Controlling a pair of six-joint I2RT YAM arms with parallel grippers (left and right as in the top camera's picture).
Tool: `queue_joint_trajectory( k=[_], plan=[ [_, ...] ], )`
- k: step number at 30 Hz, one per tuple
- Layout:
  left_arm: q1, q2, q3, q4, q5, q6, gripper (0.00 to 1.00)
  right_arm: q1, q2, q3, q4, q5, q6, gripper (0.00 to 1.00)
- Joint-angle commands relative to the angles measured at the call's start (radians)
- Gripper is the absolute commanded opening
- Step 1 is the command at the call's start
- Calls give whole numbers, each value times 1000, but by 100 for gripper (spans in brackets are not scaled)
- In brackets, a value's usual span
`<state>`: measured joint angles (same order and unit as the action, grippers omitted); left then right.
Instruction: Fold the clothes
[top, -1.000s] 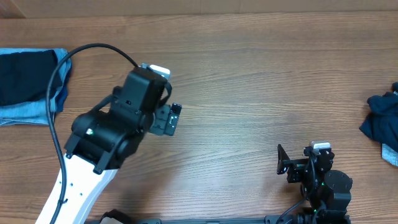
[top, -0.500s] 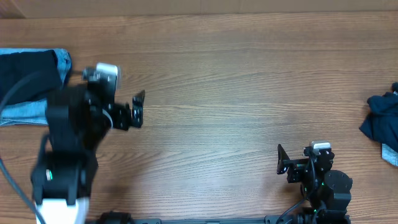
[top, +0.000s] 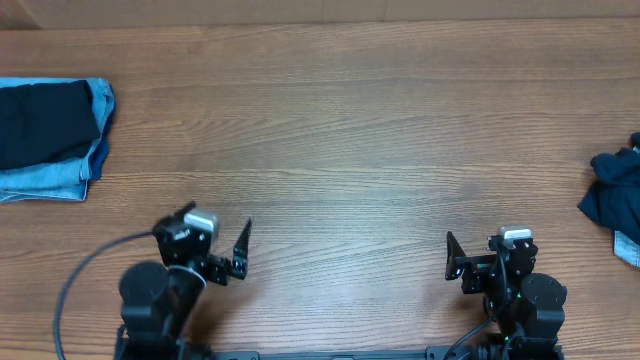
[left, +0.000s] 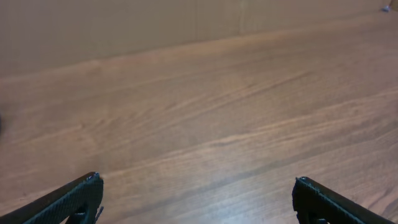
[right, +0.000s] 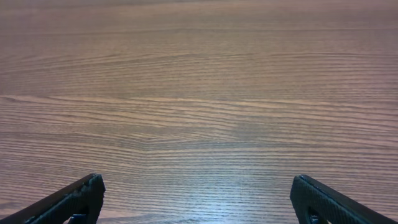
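We see a wooden table (top: 360, 130), brown, with long grain running from side to side. At its left edge lies a folded stack of clothes (top: 60, 150): a light blue denim piece (top: 50, 183) rests directly on the wood, and a dark navy piece (top: 45, 125) sits on top of it. At the right edge, well apart from the stack, we find a crumpled dark garment (top: 610, 195) lying in a heap, partly cut off by the frame.

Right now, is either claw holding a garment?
No, the left claw and the right claw both stand open over the bare table, apart from the clothes.
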<state>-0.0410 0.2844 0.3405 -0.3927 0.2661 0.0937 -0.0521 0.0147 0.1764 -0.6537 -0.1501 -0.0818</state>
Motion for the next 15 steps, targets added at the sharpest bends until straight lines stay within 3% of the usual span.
queue_joint_trajectory(
  k=[1, 15],
  plan=[
    [9, -97, -79, 12, 16, 14, 100, -3, -12, -17, 2, 0, 3, 100],
    [8, -275, -227, 11, -32, 15, 100, -3, -12, -17, 2, 0, 3, 100]
  ],
)
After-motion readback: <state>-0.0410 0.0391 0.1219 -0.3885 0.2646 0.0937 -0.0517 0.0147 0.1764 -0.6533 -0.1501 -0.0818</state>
